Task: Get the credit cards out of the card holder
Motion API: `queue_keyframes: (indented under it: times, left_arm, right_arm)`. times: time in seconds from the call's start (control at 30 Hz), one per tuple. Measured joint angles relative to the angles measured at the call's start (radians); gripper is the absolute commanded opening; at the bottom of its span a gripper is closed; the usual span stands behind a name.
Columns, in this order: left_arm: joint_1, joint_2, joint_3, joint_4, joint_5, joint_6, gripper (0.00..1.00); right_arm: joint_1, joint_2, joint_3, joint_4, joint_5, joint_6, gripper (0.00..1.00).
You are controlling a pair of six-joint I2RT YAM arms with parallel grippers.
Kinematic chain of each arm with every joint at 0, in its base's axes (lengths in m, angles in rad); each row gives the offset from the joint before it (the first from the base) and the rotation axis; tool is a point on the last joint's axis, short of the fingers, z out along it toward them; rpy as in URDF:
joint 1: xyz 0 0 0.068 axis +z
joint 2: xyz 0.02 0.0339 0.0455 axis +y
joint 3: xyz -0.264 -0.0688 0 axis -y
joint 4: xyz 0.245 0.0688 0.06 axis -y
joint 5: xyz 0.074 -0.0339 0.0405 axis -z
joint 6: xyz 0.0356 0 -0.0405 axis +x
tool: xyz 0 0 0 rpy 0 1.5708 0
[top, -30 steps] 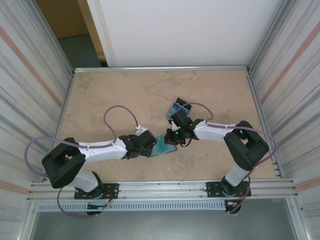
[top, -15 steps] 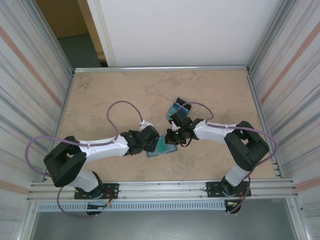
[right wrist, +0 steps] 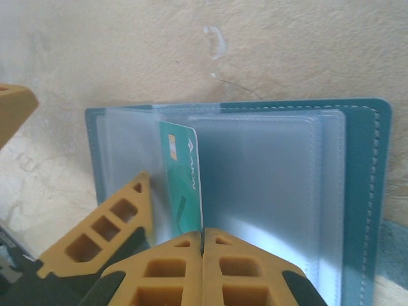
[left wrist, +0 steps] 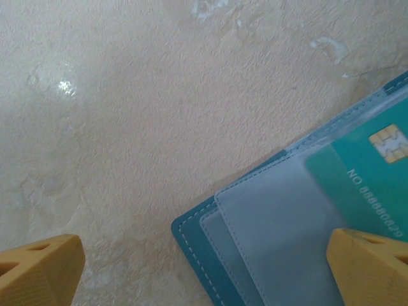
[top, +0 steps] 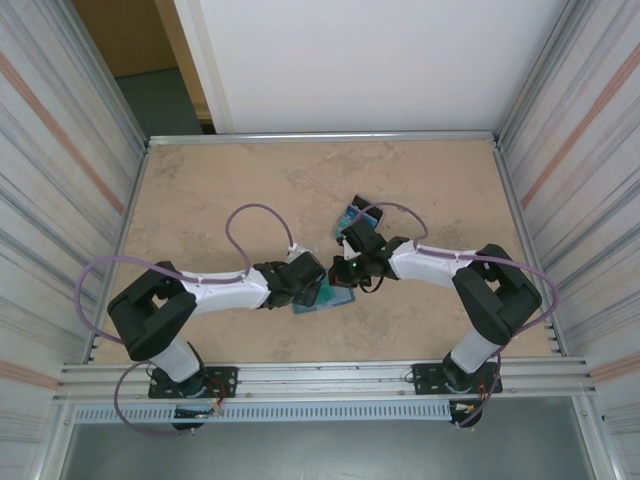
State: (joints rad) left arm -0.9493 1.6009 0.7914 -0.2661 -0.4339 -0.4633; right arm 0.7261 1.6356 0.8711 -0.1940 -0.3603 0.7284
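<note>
1. The pale, stone-look table top (left wrist: 159, 95) lies under both sets of jaws.
2. The blue-green card holder (right wrist: 274, 178) with clear pockets lies open just ahead of the right jaws.
3. The left gripper (left wrist: 204, 268) has its jaws spread wide around one holder corner.
4. The right gripper (right wrist: 203, 239) has its jaws pressed together, pinching the thin green plastic credit card (right wrist: 182, 172), which stands on edge.
</note>
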Motion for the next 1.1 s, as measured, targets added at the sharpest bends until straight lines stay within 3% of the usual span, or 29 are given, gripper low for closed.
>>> queue_keyframes:
  times: [0.4,0.73,1.1]
  left_arm:
    - [0.000,0.010,0.001,0.024,0.015,-0.005,0.99]
    - [0.000,0.010,0.001,0.025,0.015,-0.005,0.99]
    - [0.000,-0.029,-0.003,0.023,0.014,-0.011,0.99]
  right_arm:
    - [-0.002,-0.002,-0.040,0.089,-0.056,0.039,0.16]
    - [0.005,0.013,-0.036,0.090,-0.042,0.048,0.00]
    - [0.018,-0.042,-0.033,0.032,0.044,0.027,0.00]
